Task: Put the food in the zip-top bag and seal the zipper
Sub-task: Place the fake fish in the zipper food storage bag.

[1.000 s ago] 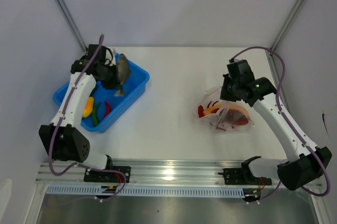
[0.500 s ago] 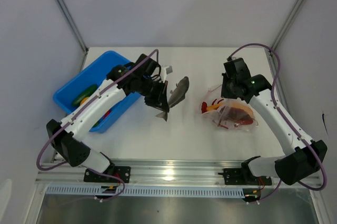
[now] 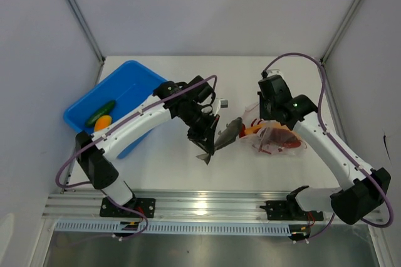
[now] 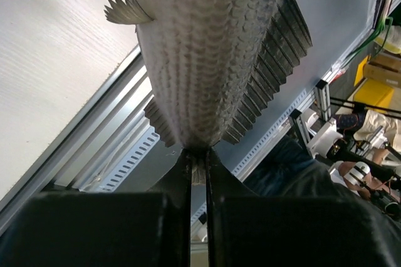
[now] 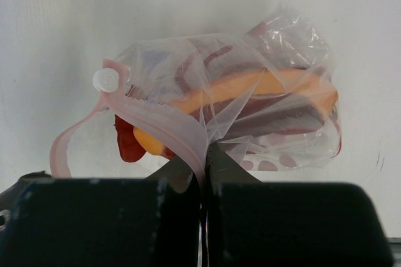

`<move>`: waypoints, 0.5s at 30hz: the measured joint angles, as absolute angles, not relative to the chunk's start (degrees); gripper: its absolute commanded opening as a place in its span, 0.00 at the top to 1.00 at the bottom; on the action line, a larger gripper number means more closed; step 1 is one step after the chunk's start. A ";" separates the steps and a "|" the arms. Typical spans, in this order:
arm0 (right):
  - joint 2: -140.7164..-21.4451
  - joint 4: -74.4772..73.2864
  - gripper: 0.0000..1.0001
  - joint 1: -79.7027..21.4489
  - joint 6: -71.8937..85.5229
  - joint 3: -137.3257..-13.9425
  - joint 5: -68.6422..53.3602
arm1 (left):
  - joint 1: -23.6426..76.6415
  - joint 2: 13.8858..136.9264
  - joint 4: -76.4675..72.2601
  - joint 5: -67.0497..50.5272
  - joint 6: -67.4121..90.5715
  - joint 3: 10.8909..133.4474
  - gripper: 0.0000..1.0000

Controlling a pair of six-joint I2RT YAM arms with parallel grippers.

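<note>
**Two grippers clamped: fish on the left, bag mouth on the right**

Far left: blue bin [image 3: 135, 85] is sitting on the counter [image 3: 182, 173], near the back left corner. A green vegetable [image 3: 100, 113] and an orange-yellow piece [image 3: 104, 121] are lying in it, touching each other.

Centre: left arm is reaching across the counter toward the right. The left gripper [image 3: 208, 143] is pinching the grey fish [image 3: 229, 132] at the narrow base of its tail. The wrist view shows the fingers [image 4: 183, 173] pressed nearly together on that thin part, with the scaled body widening away from the camera. The fish is pointing head-first toward the bag, its head just beside the bag's mouth. I cannot tell whether the two are touching.

Right: zip-top bag [image 3: 282, 138] is lying on the counter, crumpled. The right gripper [image 5: 203, 154] is shut on the pink zipper strip at the mouth edge, lifting that edge. The rest of the zipper [image 5: 156, 120] is curling loose to the left of the fingers, unsealed. Inside the bag a long orange piece [image 5: 250, 88] is lying across the middle. A red chilli [image 5: 128, 143] and a yellow piece [image 5: 149, 143] are sitting at the open mouth.
</note>
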State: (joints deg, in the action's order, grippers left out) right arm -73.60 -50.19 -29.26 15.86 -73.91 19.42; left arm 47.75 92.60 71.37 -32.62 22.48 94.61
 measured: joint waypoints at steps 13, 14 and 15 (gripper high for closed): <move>-70.65 -47.83 1.00 -40.75 13.82 -70.91 22.11 | 53.17 95.26 73.87 -32.73 22.50 94.63 1.00; -70.32 -47.72 1.00 -41.36 13.82 -70.72 22.11 | 53.21 95.33 73.89 -32.71 22.50 94.70 0.99; -69.71 -47.44 1.00 -42.22 13.82 -70.24 22.06 | 53.23 95.55 74.04 -32.71 22.52 95.04 1.00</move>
